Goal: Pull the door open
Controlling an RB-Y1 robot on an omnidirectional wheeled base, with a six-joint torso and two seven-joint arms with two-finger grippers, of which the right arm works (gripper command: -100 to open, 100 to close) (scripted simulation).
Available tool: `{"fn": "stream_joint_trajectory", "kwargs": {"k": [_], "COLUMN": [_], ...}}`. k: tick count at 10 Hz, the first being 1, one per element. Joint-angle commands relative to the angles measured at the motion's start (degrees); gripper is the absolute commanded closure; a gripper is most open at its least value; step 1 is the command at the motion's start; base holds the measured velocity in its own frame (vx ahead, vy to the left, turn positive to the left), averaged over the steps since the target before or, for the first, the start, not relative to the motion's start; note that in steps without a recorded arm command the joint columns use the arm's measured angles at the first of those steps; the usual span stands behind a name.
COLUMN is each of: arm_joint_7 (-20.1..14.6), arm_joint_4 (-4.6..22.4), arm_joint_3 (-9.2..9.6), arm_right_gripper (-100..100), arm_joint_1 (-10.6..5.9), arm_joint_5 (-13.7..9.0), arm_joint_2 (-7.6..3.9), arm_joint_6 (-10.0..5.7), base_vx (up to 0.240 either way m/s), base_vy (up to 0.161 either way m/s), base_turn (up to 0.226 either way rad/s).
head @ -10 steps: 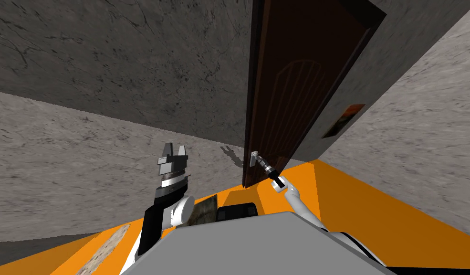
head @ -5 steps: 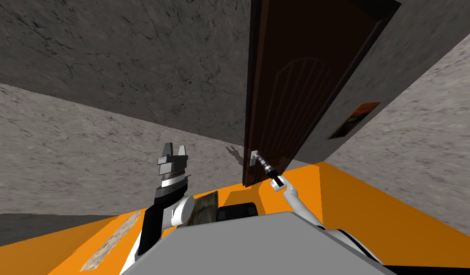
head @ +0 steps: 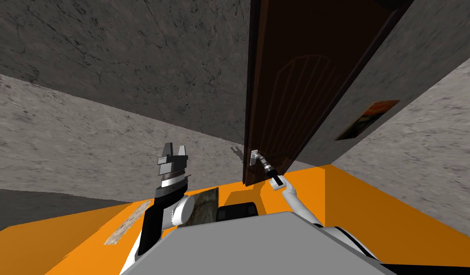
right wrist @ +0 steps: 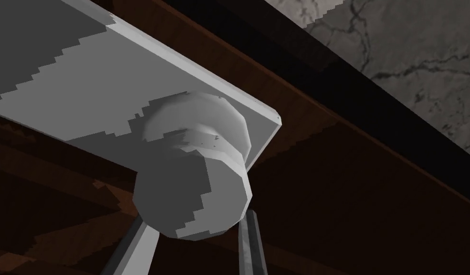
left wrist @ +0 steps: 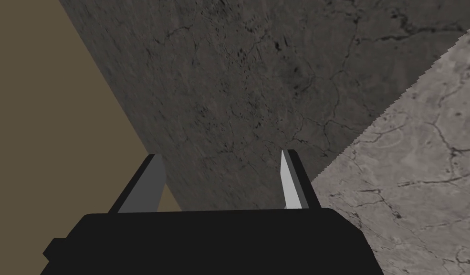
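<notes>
Knob grasp at the door, seen from my head and both wrists. Right gripper sits just below the centre of the head frame, at the end of my outstretched right arm. Its fingers pinch the pale grey round knob from two opposite sides, both blades pressed against its flanks. Knob projects from a flat, light grey backplate fixed to the dark brown door.

Door fills the upper middle of the head frame, running from the top edge down to the orange floor. Its broad face is turned toward me, and the knob sits near the lower end of its left edge as the frame shows it. Face of the door carries an arched panel of vertical grooves. In the right wrist view a black strip lies past the door's edge, with grey veined wall beyond it. How far the door stands from its frame I cannot tell.

Left gripper is raised at the lower left of centre in the head frame, well apart from the door, its fingers spread with nothing between them. Framed picture hangs on the dark grey wall to the right of the door.
</notes>
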Motion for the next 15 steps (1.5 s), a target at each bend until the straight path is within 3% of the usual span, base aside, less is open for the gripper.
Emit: {"fn": "stream_joint_trajectory", "kwargs": {"k": [1,3,6,7,10,12,15], "arm_joint_7": [-2.9,-4.9,-9.9,-10.4,-15.4,-15.9,-21.1], "arm_joint_4": [0.0,0.2,1.0,1.0,1.8,1.8,2.6], "arm_joint_3": [0.59,0.85,1.63,1.63,2.42,2.42,3.21], "arm_right_gripper": [100,100,100,100,100,100,100], "arm_joint_1": [-0.81,-1.11,-2.03,-2.03,-2.96,-2.96,-3.89], "arm_joint_5": [-2.9,-5.1,-10.7,-11.2,-16.9,-17.5,-23.3], "arm_joint_2": [0.28,0.35,0.58,0.58,0.81,0.81,1.04], "arm_joint_6": [-0.06,0.24,1.16,1.16,2.10,2.10,3.03], "base_vx": [-0.082,-0.083,-0.080,-0.065,-0.077,-0.044,-0.065], "base_vy": [-0.064,-0.064,-0.050,-0.050,-0.053,-0.030,-0.045], "base_turn": [0.134,0.128,0.127,0.063,0.135,0.037,0.128]}}
